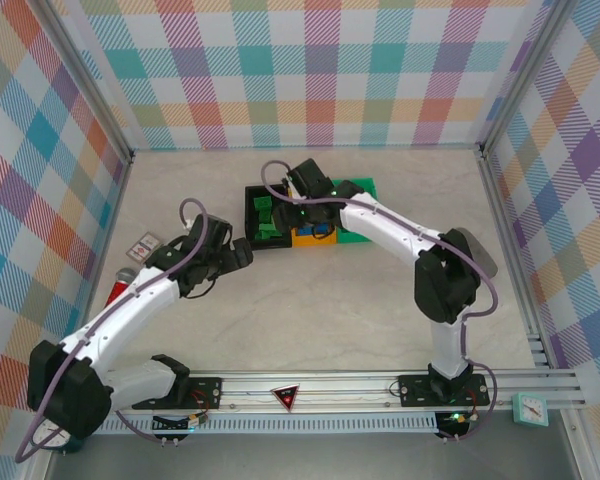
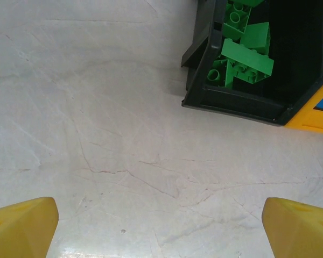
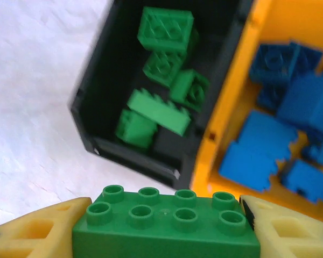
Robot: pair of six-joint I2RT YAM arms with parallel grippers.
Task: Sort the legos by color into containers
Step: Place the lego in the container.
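Note:
My right gripper (image 3: 167,226) is shut on a green two-by-four lego (image 3: 169,223), its yellow fingers (image 3: 37,231) pressing both ends. It hangs just before the black container (image 3: 91,102), which holds several green legos (image 3: 161,113). The orange container (image 3: 226,118) beside it holds several blue legos (image 3: 269,150). From above, the right gripper (image 1: 298,200) is over the row of black (image 1: 250,215), orange (image 1: 302,240) and green (image 1: 365,190) containers. My left gripper (image 2: 160,220) stands open over bare table, left of the black container (image 2: 231,105); from above, the left gripper (image 1: 242,252) sits at that container's near-left corner.
A red tube (image 1: 120,290) and a small patterned card (image 1: 143,243) lie by the left wall. A grey oblong object (image 1: 480,252) lies behind the right arm. The checked walls close in the table on three sides.

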